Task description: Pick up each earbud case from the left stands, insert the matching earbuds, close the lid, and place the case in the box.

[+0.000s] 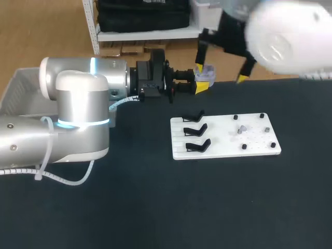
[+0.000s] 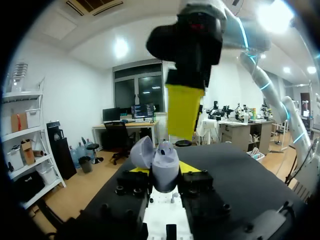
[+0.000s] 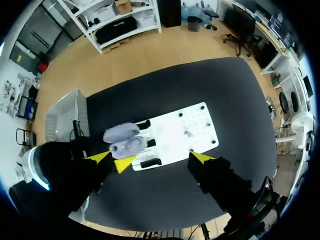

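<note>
Nearest me, the white board (image 1: 228, 148) is lying on the table (image 1: 155, 207), black stands (image 1: 196, 130) at its left end. Beyond it, my left fingers (image 2: 190, 167) are gripping the open earbud case (image 1: 207, 71) by the table's far edge. My right fingers (image 1: 242, 78) are hanging spread wide, one close beside the case.

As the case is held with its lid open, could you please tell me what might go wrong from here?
The right gripper, jaws wide open, hangs close by the earbud case clamped in the left gripper; a nudge could knock it loose or strain the open lid. The earbuds on the white board look small and pale, so a misgrasp seems likely.
</note>
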Robot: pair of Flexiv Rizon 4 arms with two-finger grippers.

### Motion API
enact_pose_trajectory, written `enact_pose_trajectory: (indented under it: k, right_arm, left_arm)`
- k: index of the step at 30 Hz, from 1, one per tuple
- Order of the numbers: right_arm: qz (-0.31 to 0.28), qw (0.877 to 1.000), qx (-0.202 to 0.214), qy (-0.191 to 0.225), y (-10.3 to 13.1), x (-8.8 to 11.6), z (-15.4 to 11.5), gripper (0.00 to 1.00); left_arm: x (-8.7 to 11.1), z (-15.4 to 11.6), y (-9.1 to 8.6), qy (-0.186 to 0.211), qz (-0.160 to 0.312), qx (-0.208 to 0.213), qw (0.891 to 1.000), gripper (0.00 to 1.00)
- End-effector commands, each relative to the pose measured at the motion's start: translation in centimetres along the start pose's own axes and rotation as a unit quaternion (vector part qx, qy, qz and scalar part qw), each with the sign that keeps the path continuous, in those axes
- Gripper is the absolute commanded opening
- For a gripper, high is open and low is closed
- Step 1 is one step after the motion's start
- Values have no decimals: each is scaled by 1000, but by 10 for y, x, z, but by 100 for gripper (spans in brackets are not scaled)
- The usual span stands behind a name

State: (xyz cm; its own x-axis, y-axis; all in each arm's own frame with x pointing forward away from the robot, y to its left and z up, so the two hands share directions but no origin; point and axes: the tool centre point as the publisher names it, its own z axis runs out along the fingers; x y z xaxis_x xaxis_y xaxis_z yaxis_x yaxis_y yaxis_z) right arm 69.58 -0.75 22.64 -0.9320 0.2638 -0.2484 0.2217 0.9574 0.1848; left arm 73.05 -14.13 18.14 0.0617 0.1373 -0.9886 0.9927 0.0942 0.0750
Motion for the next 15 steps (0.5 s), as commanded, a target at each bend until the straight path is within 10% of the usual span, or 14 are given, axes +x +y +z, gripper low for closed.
enact_pose_trajectory:
  k: [1,15]
  right_arm:
    - [-29,986,-72,-144,-52,35,7,100]
    - [-42,982,-58,-174,-69,46,17,100]
  left_arm:
    - [2,0,-1,-5,2,-3,1000,0]
    - [2,0,-1,-5,2,-3,1000,0]
